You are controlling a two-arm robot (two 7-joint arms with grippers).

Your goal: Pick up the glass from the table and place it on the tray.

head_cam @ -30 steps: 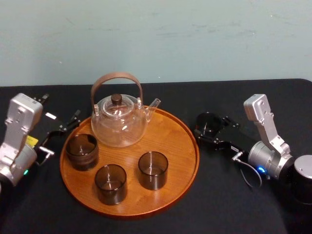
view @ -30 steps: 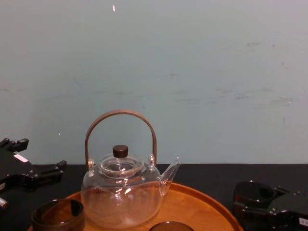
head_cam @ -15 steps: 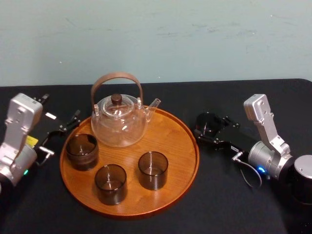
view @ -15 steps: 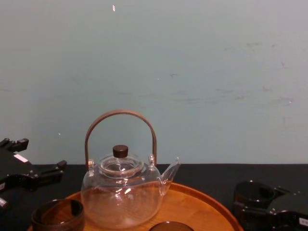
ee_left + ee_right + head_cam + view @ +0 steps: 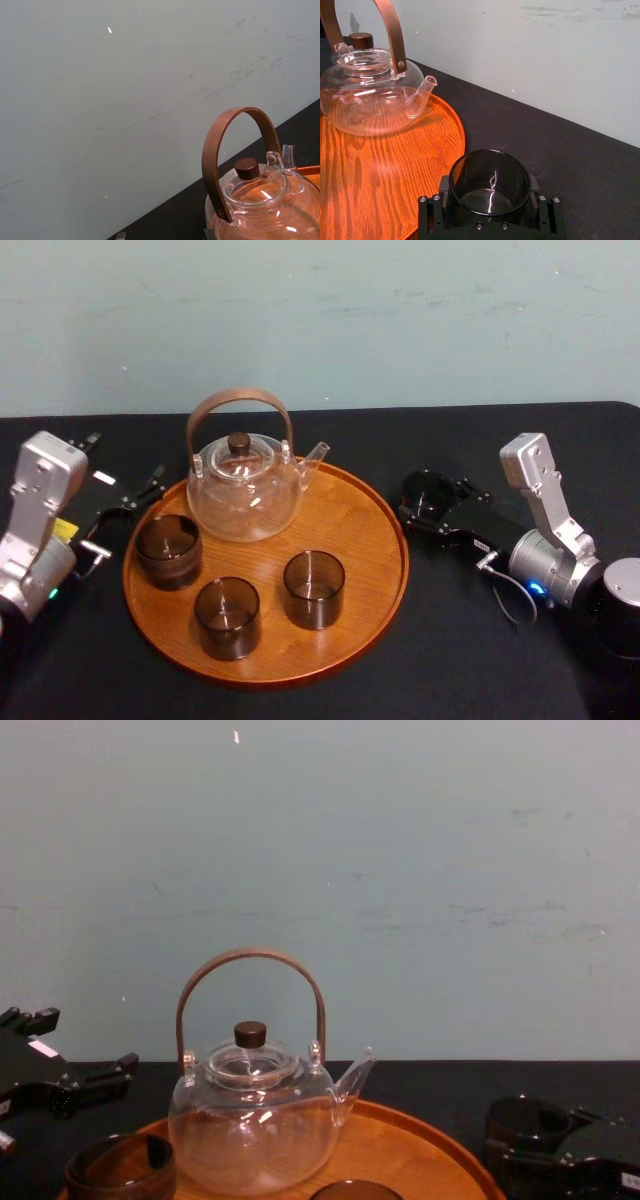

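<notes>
A plain pale blue-green wall (image 5: 320,320) filled the upper third of the head view and most of the chest view. Faint grey scuff marks (image 5: 480,915) streaked its right half at mid height. A small bright speck (image 5: 236,736) sat near the top, left of centre. The light was soft and even.

Right side of the tray (image 5: 372,532) is wide-open bare wood. Only the low rim sits between it and the glass (image 5: 432,488), which is held in the jaws of the right gripper (image 5: 427,500) just beside it on the worktop (image 5: 470,660). The teapot (image 5: 243,490) with its tall handle blocks the back left, three other dark glasses (image 5: 228,616) crowd the left, front and middle, and the left gripper (image 5: 125,502) hugs the left rim.
</notes>
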